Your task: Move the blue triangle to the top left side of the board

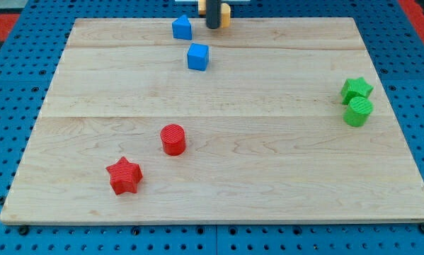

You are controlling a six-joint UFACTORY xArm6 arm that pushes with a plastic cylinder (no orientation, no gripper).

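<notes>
The blue triangle (182, 27) sits near the board's top edge, a little left of centre. My tip (213, 27) is on the board just to the triangle's right, a small gap apart from it. A blue cube (197, 57) lies just below and between them. A yellow block (225, 14) is partly hidden behind the rod at the top edge; its shape cannot be made out.
A red cylinder (173, 139) and a red star (124, 176) lie at the lower left. A green star (356, 89) and a green cylinder (358, 112) touch each other near the right edge. The wooden board (268, 177) rests on a blue pegboard.
</notes>
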